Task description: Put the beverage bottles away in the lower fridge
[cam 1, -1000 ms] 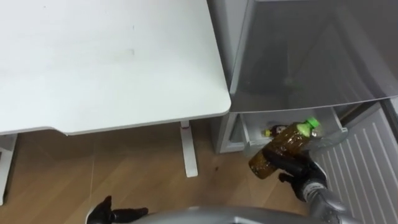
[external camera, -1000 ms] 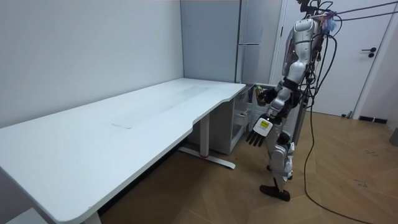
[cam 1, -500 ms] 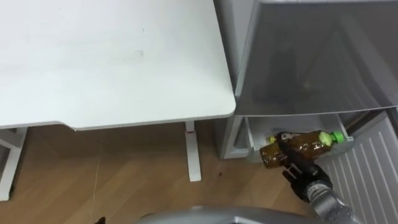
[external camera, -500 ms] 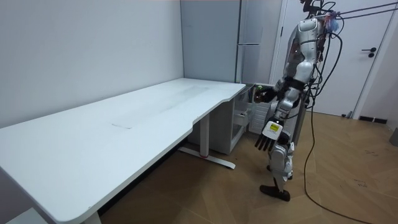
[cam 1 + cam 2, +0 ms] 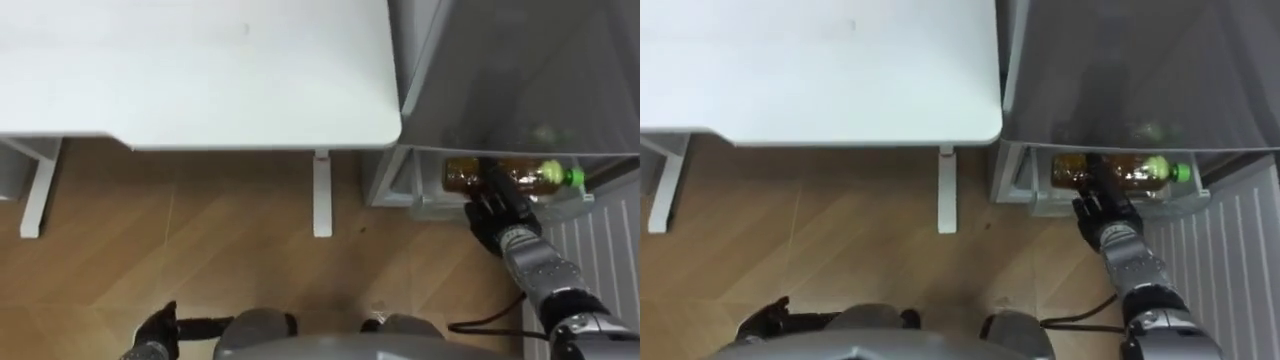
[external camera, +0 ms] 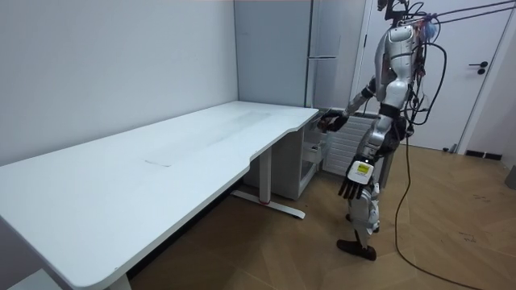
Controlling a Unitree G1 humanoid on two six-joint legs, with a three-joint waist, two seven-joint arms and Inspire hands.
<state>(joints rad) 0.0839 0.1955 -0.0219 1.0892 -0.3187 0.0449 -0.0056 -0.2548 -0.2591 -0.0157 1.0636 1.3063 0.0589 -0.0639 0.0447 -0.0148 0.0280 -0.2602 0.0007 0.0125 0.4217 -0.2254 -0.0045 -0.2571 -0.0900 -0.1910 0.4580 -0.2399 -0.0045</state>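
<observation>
Right hand [image 5: 497,215] grasping bottle [image 5: 462,174] at the lower fridge opening [image 5: 400,186].
Bottle: brown drink, green cap, lying level. Fingers wrap its middle, with the cap past them on the robot's right and the base on its left. 0.5 s ago it sat tilted, lower and out in front of the opening; the arm has since reached further in. Left hand [image 6: 352,187] hangs down, fingers relaxed.
</observation>
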